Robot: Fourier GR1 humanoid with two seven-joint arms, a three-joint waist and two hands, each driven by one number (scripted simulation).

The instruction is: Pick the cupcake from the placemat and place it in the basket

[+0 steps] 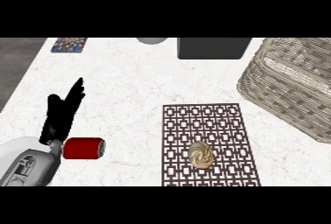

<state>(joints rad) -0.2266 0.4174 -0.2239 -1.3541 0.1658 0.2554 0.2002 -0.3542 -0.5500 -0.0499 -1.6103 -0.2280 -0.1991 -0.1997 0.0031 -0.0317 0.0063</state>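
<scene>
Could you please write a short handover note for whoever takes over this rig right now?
Left hand: open, fingers up, resting at the view's left just above a red can, holding nothing.
Right hand: not in view.
Cupcake: on the placemat, in its lower half, untouched.
Basket: at the counter's right, beyond the placemat's upper right corner.
Done: nothing yet.
Left: grasp the cupcake, lift it, carry it to the basket, release it inside.
</scene>
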